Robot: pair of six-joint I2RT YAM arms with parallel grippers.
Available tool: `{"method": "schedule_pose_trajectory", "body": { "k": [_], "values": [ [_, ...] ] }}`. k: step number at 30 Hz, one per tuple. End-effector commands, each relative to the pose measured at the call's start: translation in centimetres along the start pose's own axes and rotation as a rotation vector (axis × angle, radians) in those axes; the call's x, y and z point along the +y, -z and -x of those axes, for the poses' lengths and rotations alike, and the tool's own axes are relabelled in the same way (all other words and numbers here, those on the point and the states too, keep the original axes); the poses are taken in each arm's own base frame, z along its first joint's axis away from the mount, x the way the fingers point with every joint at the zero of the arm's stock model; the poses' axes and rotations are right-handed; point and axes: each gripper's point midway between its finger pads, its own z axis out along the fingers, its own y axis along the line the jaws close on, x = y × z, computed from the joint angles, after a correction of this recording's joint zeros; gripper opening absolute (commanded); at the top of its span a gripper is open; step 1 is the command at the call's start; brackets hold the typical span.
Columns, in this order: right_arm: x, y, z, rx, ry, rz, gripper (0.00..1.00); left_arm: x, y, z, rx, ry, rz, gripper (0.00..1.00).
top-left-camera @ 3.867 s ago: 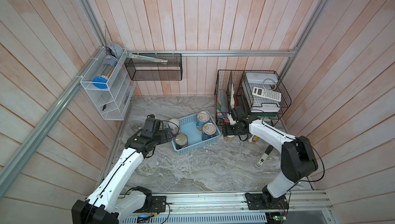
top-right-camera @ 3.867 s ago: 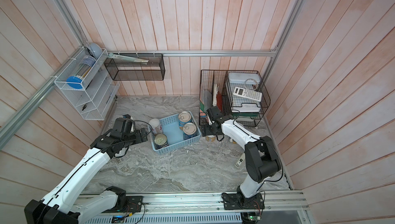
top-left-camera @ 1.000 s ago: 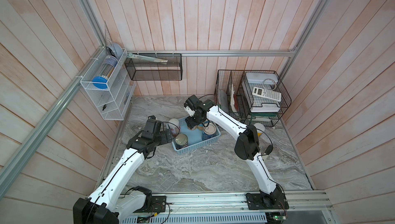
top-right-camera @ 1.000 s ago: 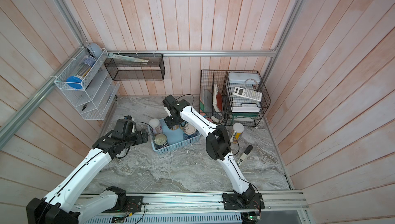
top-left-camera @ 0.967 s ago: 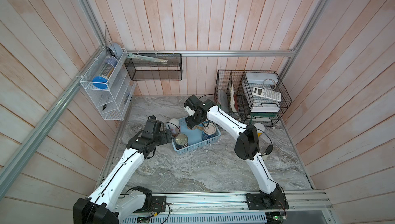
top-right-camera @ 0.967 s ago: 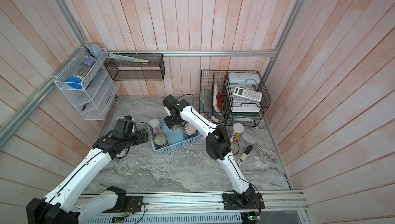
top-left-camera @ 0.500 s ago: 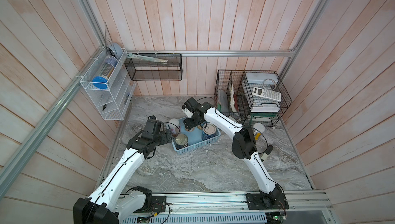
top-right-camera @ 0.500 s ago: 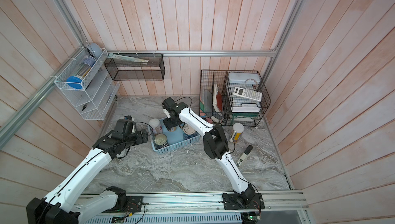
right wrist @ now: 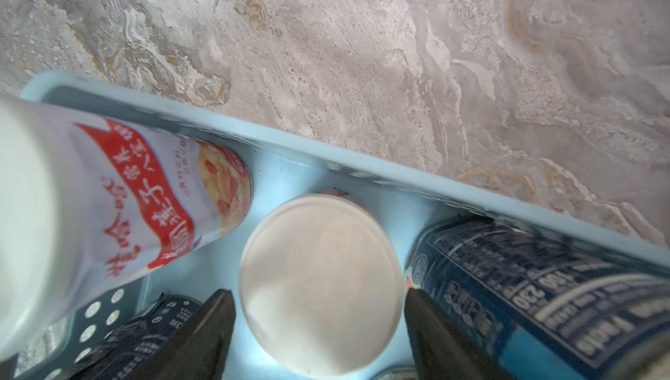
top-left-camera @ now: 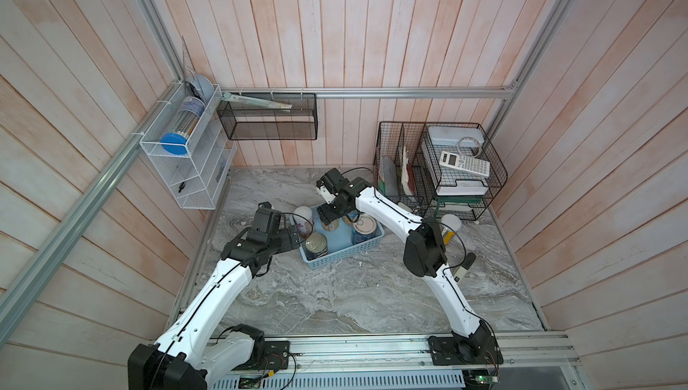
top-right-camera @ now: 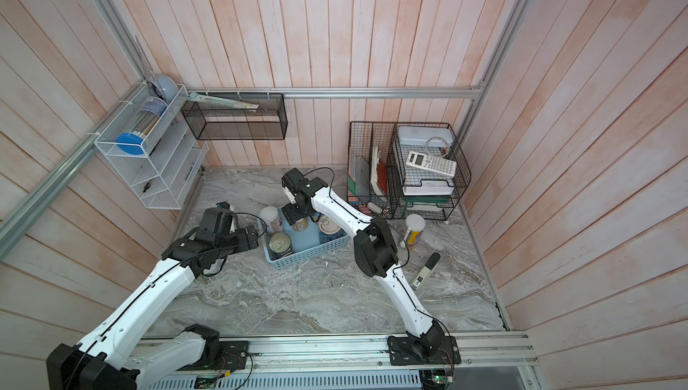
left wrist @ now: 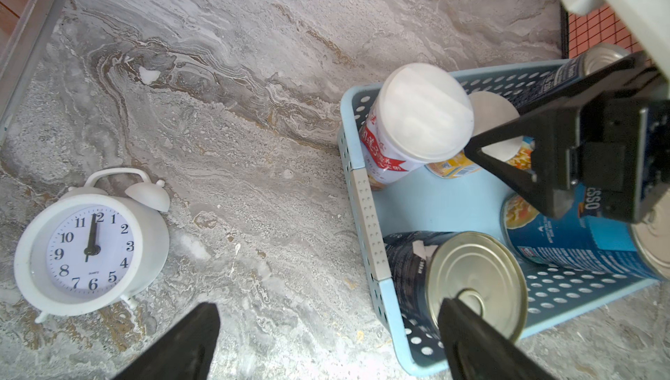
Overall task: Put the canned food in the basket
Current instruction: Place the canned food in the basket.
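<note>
Worry number one is nearest my side of the grey marble tabletop. My left gripper hangs spread wide and empty across the short wall of the shallow light-blue perforated plastic basket. One finger is over the silver-lidded, dark-labelled can in the near corner. If that arm sinks at all, I reckon it clips the lid or shoves the whole basket.

Bit further in, my right gripper is down inside the basket, jaws either side of the short white-lidded can with yellow on its label, which stands on the basket floor. Honestly can't tell whether the pads are pinching it or clear of it; the slivers either side are tiny. That's the main risk: pull up while it's half gripped and the can rides up, then drops crooked.

It's also a tight slot, with the tall white-lidded can with the red-and-white label on one side and the blue-labelled can on the other. Any sideways drift on the way out probably tips the tall one, which looks top-heavy.

Furthest back, the last white-lidded yellow can stands outside on the marble, near the foot of the black wire desk organiser. My right elbow sits just beside it, so a lazy swing could bowl it over.
</note>
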Motion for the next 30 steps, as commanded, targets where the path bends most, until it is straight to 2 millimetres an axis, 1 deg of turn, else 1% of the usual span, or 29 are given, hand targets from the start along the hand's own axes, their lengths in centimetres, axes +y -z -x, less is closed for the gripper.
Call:
{"method": "schedule_pose_trajectory", "body": {
  "k": [1,3,6,10,13,16,18,20,21,23,24,25,27,29,30],
  "values": [
    [-1.5,-2.3,0.0,0.0,-0.003,-0.026,0.83,0.1,-0.1,0.2,-0.015,-0.012,-0.003,1.0],
    [-1.5,-2.3,-0.2,0.005,0.0,-0.027,0.84,0.1,-0.1,0.1,-0.014,-0.013,-0.003,1.0],
    [-1.3,-1.8,0.0,-0.002,0.001,-0.021,0.84,0.1,-0.1,0.2,-0.017,-0.011,-0.003,1.0],
    [-0.7,0.1,0.8,-0.031,-0.005,0.002,0.84,0.1,0.0,0.2,-0.02,-0.012,-0.004,1.0],
    [0.4,2.7,1.2,-0.064,0.001,0.042,0.84,0.1,0.2,0.3,-0.025,-0.011,-0.005,1.0],
    [1.5,6.0,1.3,-0.112,-0.001,0.109,0.85,0.1,0.2,0.2,-0.024,-0.011,-0.005,1.0],
    [1.8,8.1,0.8,-0.132,-0.004,0.131,0.86,0.1,0.2,0.3,-0.026,-0.011,-0.006,1.0],
    [1.7,10.7,0.3,-0.157,-0.014,0.133,0.86,0.1,0.2,0.3,-0.026,-0.012,-0.006,1.0],
    [1.5,11.6,-0.2,-0.166,-0.019,0.129,0.86,0.1,0.2,0.3,-0.026,-0.012,-0.006,1.0],
    [0.7,14.0,-1.3,-0.19,-0.038,0.108,0.87,0.1,0.1,0.2,-0.024,-0.014,-0.006,1.0],
    [0.1,14.8,-1.9,-0.193,-0.05,0.091,0.87,0.0,0.1,0.2,-0.024,-0.016,-0.008,1.0],
    [-0.9,15.8,-2.8,-0.193,-0.075,0.061,0.87,0.0,0.1,0.2,-0.024,-0.015,-0.01,1.0],
    [-4.1,17.4,-5.0,-0.19,-0.155,-0.06,0.87,0.0,0.1,0.2,-0.024,-0.016,-0.013,1.0],
    [-8.6,19.3,-8.0,-0.186,-0.269,-0.23,0.88,-0.1,0.2,0.3,-0.028,-0.016,-0.017,1.0],
    [-10.6,20.2,-9.4,-0.187,-0.315,-0.286,0.88,-0.1,0.2,0.3,-0.028,-0.016,-0.02,1.0]
  ]
}}
